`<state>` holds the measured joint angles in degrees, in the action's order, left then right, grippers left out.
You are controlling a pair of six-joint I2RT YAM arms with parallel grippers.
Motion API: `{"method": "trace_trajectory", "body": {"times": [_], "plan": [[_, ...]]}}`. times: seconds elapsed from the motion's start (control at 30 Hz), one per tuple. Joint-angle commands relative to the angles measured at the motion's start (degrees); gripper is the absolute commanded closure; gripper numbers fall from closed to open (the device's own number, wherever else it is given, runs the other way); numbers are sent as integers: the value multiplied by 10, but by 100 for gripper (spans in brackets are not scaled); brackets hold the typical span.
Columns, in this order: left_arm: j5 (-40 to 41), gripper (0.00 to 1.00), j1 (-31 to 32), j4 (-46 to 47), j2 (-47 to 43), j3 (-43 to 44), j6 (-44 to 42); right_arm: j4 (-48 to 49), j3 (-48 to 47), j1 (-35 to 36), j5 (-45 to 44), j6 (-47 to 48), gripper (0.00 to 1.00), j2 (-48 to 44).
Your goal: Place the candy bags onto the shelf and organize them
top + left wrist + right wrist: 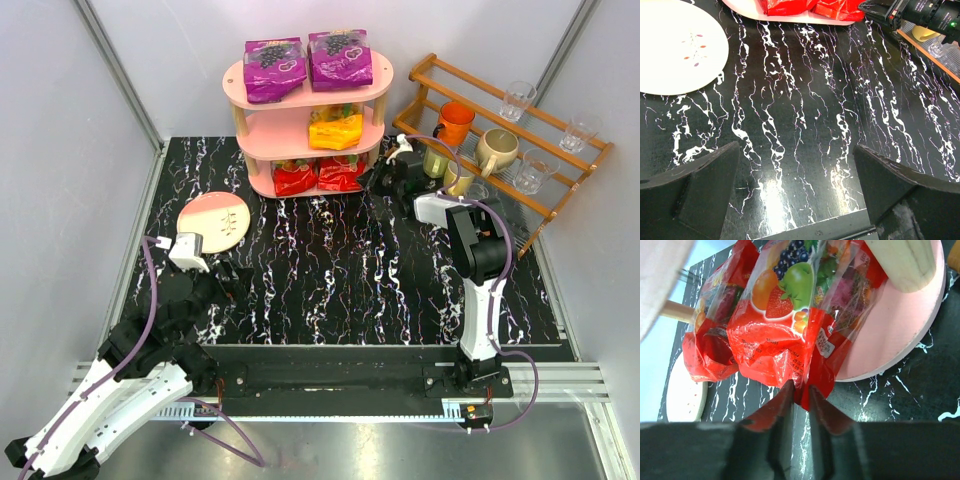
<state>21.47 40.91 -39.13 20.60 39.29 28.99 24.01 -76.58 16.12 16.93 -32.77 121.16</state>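
Note:
The pink three-tier shelf (310, 98) stands at the back. Two purple candy bags (272, 68) (340, 58) lie on its top tier. An orange bag (335, 128) sits on the middle tier. Two red bags (294, 176) (341, 172) sit on the bottom tier. My right gripper (372, 180) is at the bottom tier's right end. In the right wrist view it (801, 390) is shut on the lower edge of the right red bag (785, 335), next to the other red bag (707, 347). My left gripper (797, 160) is open and empty over the black marble table.
A pink-and-white plate (213, 222) lies on the table left of centre, close to my left gripper (232, 284). A brown slatted rack (470, 80) with an orange cup (455, 122), mugs and glasses stands at the back right, close behind the right arm. Grey walls enclose the table.

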Motion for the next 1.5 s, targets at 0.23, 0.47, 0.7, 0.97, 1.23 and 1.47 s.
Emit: {"method": "trace_trajectory", "body": {"times": [0.23,0.47,0.7,0.97,1.23,1.47], "plan": [[6,1,-3,3,-7,14,1,-5,-38,-7,4,34,98,14],[8,1,-3,1,-7,15,0,-22,-58,-20,9,56,100,22],[7,1,-3,5,-3,17,-1,-34,-62,-30,21,70,100,21],[8,1,-3,4,-4,22,-3,-13,-46,-34,36,71,48,-4],[7,1,-3,5,0,36,-4,-19,48,-34,10,68,41,-156],[-6,1,-3,55,-8,24,-9,-87,186,23,-21,71,20,-353]]}}
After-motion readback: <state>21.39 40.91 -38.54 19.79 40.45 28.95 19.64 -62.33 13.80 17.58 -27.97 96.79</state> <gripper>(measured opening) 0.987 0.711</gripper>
